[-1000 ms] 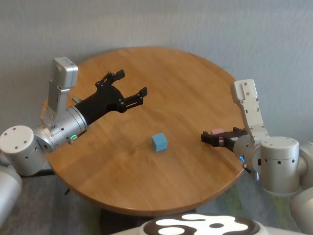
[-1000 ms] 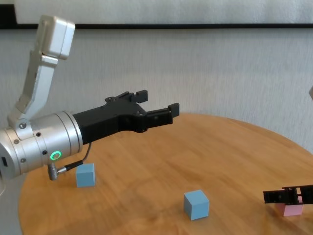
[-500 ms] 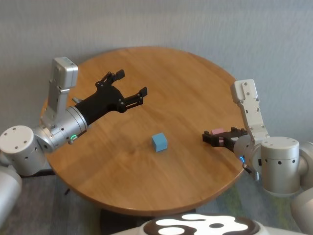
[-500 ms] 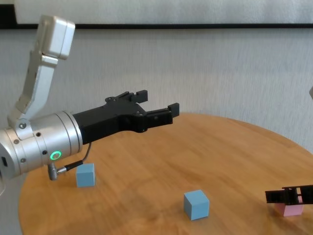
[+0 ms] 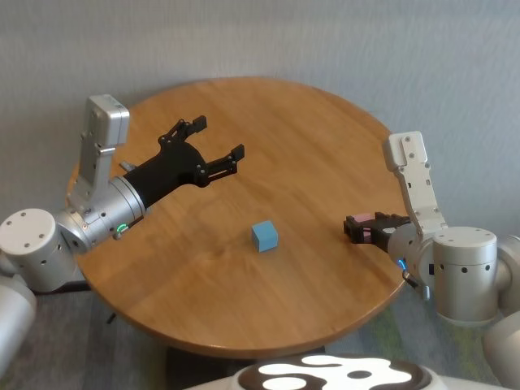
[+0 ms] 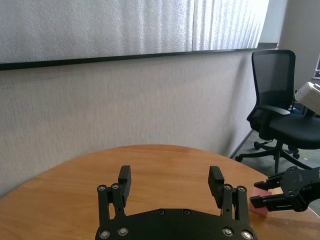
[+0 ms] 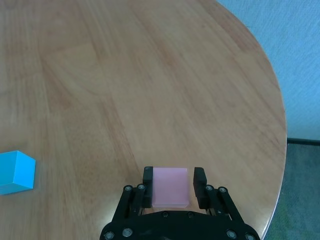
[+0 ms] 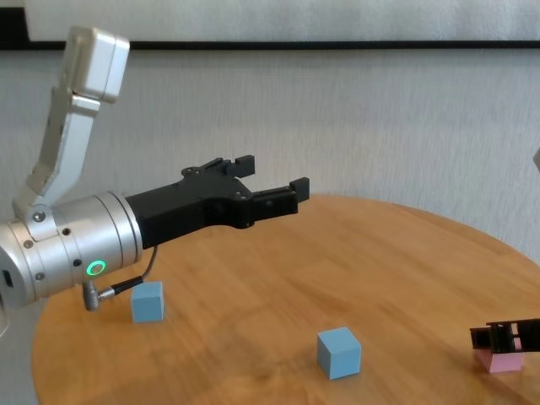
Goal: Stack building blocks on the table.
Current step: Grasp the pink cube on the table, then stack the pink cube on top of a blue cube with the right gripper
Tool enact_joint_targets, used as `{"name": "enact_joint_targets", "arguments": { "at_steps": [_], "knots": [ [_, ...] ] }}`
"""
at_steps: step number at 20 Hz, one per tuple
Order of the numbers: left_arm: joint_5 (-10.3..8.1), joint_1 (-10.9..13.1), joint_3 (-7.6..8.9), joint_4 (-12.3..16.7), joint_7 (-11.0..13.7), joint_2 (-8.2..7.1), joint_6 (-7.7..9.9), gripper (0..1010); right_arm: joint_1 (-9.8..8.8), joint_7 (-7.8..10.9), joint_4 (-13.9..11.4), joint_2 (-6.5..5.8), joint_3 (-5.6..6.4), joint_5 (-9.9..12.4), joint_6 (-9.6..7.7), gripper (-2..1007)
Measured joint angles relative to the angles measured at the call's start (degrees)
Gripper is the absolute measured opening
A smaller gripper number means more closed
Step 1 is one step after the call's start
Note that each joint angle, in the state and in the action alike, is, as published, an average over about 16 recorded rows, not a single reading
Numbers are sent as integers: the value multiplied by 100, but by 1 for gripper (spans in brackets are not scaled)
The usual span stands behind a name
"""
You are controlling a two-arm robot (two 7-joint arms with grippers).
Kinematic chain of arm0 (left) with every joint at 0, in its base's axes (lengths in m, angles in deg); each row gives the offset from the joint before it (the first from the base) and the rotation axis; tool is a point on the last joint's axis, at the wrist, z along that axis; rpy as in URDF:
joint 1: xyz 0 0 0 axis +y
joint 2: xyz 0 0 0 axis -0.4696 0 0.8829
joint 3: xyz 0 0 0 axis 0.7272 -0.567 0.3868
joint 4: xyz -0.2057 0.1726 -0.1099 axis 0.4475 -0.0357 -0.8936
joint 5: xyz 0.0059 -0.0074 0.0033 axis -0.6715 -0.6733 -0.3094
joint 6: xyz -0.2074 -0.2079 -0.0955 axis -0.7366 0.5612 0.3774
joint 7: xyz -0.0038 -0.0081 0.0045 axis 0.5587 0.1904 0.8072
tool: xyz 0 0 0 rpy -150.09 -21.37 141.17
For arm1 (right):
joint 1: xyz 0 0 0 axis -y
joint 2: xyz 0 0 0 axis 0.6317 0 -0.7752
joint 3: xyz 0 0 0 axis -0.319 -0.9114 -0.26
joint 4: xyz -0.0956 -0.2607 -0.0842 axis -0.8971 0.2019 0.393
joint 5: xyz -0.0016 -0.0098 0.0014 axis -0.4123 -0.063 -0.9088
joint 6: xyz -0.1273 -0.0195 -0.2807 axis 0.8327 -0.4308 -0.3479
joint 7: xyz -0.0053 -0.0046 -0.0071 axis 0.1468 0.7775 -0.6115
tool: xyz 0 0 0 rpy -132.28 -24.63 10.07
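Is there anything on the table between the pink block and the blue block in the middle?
Nothing visible. The right gripper has its fingers on both sides of the pink block near the table's right edge. From there to the middle blue block only bare wood shows. The left gripper hangs open, off to the left.

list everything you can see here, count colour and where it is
light blue blocks: 2, light blue; one mid-table, the other under the left arm near the table's left edge
pink block: 1, pink; on the table near its right edge, between the right gripper's jaws
table: 1, honey-brown wood, round; in front of the robot
office chair: 1, black; on the floor beyond the table, left wrist view only
left gripper: 1, black; raised over the table's left side, jaws open, holding nothing
right gripper: 1, black; low at the table's right edge, jaws either side of the pink block
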Motion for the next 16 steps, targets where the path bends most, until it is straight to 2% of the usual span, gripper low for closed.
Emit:
{"name": "enact_joint_targets", "arguments": {
  "at_steps": [8,16],
  "knots": [
    [0,0,0,0,0,0,0,1002,-3,0,-4,-3,-2,4,1,386],
    [0,0,0,0,0,0,0,1002,-5,0,-8,-5,-2,6,1,357]
  ]
}}
